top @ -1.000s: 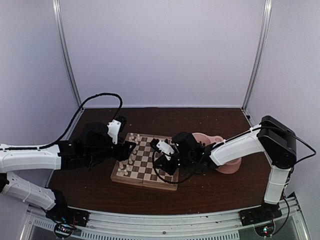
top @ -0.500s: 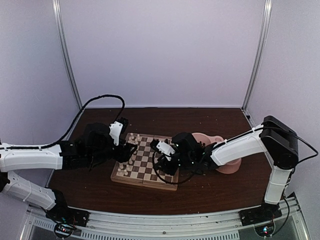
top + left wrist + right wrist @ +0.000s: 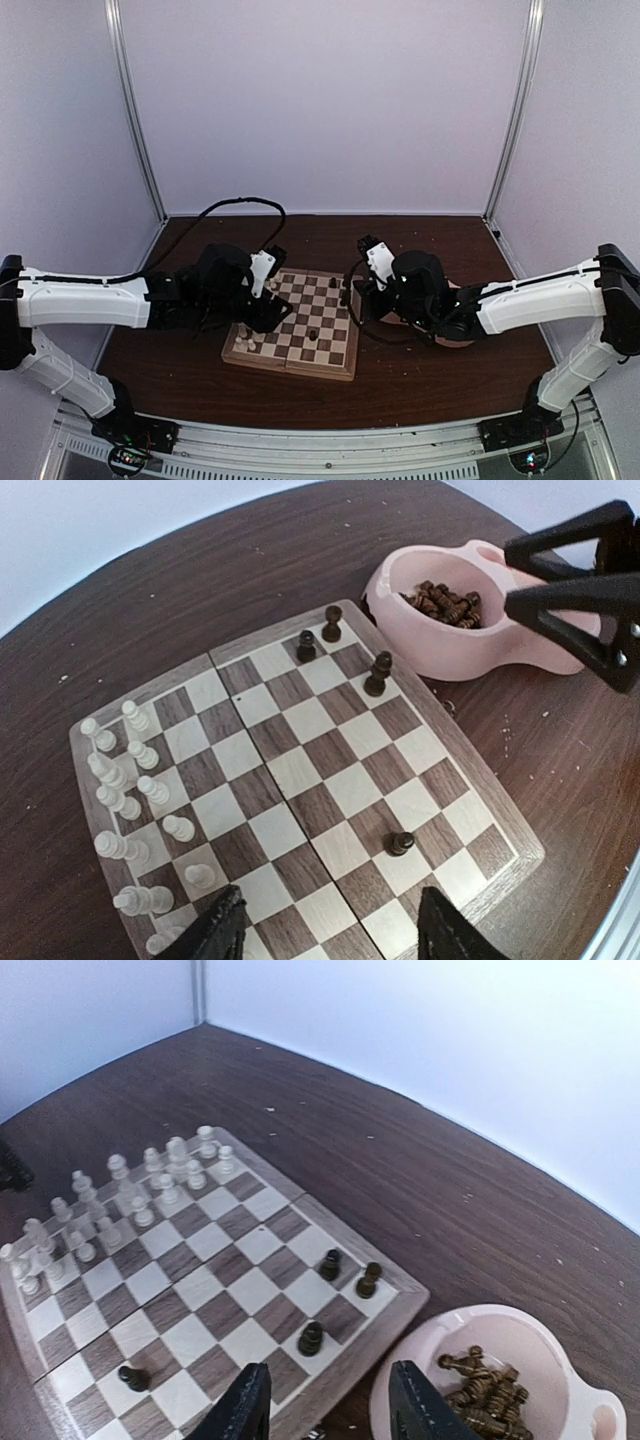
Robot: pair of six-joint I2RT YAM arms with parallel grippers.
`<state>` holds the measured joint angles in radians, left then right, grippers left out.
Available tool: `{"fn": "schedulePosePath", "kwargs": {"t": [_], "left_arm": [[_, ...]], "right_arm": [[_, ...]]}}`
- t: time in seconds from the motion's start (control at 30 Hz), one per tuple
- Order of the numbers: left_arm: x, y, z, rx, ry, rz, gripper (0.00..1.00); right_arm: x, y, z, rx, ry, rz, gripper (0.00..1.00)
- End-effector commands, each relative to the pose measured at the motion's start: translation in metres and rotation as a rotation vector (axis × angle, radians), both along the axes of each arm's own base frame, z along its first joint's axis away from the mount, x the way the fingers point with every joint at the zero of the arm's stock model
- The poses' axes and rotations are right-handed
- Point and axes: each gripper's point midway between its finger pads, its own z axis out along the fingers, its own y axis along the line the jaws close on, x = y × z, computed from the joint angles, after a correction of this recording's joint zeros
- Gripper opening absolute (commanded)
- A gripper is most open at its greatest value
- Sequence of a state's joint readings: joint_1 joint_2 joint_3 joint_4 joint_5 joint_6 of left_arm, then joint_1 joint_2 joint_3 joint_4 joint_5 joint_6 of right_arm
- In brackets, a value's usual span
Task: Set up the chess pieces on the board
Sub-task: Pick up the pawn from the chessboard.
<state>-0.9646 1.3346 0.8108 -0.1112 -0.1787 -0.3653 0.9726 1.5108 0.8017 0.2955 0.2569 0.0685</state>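
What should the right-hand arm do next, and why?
Probably swing the right gripper over the pink bowl and lower it onto the heap of dark pieces inside. Its jaws stand open and empty, and only four dark ones stand on the board, far fewer than the cream pieces opposite.

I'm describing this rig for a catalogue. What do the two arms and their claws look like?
The left arm and right arm both have smooth white tubular links joined by bulky black joints and wrists. A thin black cable arcs above the left arm. The left claw and right claw each have two black, tapering fingers.
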Motion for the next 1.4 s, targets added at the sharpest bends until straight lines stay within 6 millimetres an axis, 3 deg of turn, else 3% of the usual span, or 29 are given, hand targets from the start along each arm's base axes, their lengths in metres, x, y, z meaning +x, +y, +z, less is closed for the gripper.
{"fn": "schedulePosePath", "kwargs": {"t": [0.0, 0.2, 0.33, 0.5, 0.73, 0.87, 1.2, 1.37], "left_arm": [[-0.008, -0.021, -0.001, 0.065, 0.036, -0.067, 0.58], [-0.016, -0.044, -0.024, 0.121, 0.123, -0.130, 0.57], [-0.017, -0.056, -0.038, 0.156, 0.165, -0.156, 0.54], [-0.015, -0.063, -0.053, 0.214, 0.187, -0.167, 0.45], [-0.016, -0.071, -0.069, 0.271, 0.202, -0.186, 0.44], [-0.013, -0.074, -0.077, 0.300, 0.210, -0.184, 0.37], [-0.004, -0.076, -0.089, 0.361, 0.209, -0.163, 0.29], [-0.003, -0.075, -0.091, 0.369, 0.208, -0.160, 0.18]], "right_arm": [[0.015, -0.039, 0.009, 0.016, -0.042, -0.204, 0.42], [0.019, -0.066, 0.023, 0.051, -0.079, -0.306, 0.42], [0.021, -0.074, 0.024, 0.069, -0.075, -0.328, 0.42], [0.021, -0.075, 0.025, 0.072, -0.074, -0.330, 0.42], [0.023, -0.073, 0.025, 0.072, -0.072, -0.327, 0.42], [0.023, -0.072, 0.023, 0.068, -0.069, -0.325, 0.42], [0.024, -0.070, 0.023, 0.072, -0.063, -0.317, 0.42], [0.023, -0.069, 0.023, 0.074, -0.062, -0.314, 0.43]]}}
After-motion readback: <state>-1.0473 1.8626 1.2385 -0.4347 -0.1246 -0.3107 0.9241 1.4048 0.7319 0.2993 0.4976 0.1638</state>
